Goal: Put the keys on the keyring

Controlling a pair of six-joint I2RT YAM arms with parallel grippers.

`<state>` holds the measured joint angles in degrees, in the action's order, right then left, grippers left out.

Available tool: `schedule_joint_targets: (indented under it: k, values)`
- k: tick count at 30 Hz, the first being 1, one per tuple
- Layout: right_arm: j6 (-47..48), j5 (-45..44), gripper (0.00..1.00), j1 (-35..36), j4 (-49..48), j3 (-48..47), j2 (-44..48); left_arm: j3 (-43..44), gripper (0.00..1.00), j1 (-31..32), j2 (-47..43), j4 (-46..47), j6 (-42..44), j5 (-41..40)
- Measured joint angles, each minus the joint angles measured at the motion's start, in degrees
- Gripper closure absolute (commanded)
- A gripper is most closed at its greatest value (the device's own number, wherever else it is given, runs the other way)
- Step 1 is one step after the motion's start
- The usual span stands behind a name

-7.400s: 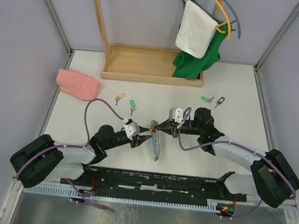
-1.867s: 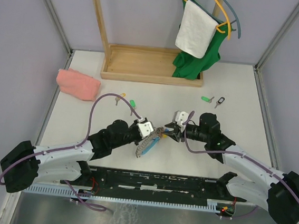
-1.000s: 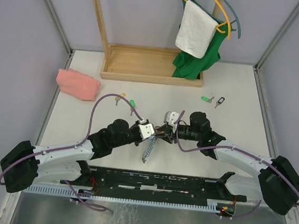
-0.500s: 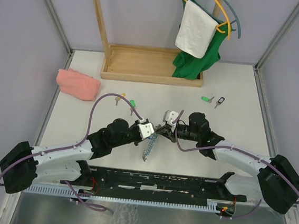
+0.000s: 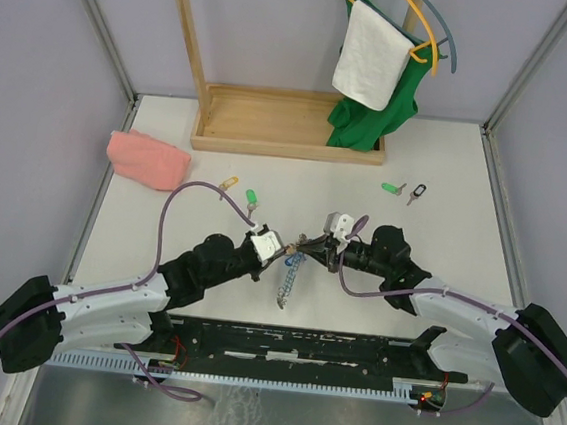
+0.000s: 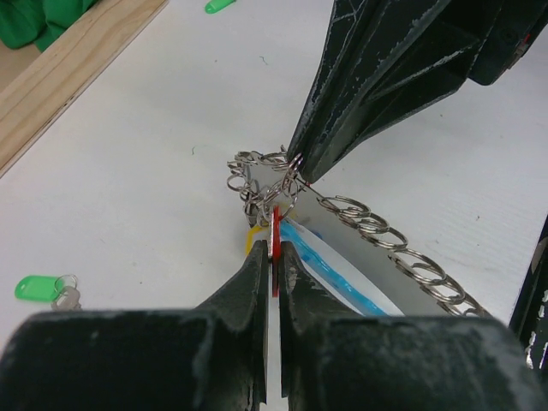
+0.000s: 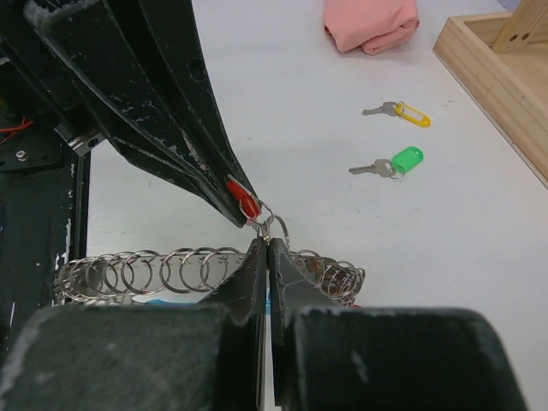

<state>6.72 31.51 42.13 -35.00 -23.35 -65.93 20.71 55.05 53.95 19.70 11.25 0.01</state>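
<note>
1. Red-tag key [image 6: 275,248]: mid-frame in the left wrist view, clamped edge-on in the left claw [image 6: 272,259].
2. Keyring [image 5: 287,276]: dangles under both claw tips at the centre of the top view, chain [image 7: 163,272] trailing toward the table [image 5: 448,168].
3. Right claw [image 7: 264,248]: closed, pinching a small ring at the chain's top, just beside the red tag.
4. Step in hand: threading the key onto the ring; looks unfinished.
5. Next move likely calls for a fine twist along the split ring.
6. Green-tag key [image 5: 251,197] waits loose, upper left of the claws.

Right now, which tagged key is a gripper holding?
The red-tagged key, pinched in the jaws of the left gripper; the yellow-tagged key and green-tagged keys lie on the table.
</note>
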Motion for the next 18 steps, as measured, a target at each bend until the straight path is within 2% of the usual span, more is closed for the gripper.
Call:
schedule_joint_targets:
  k: [18]
  values:
    - [-14.32,-5.42,0.99,-1.18,-17.29,5.57,-3.15,-4.81,0.97,-0.07,8.15,15.56,-3.10,0.79]
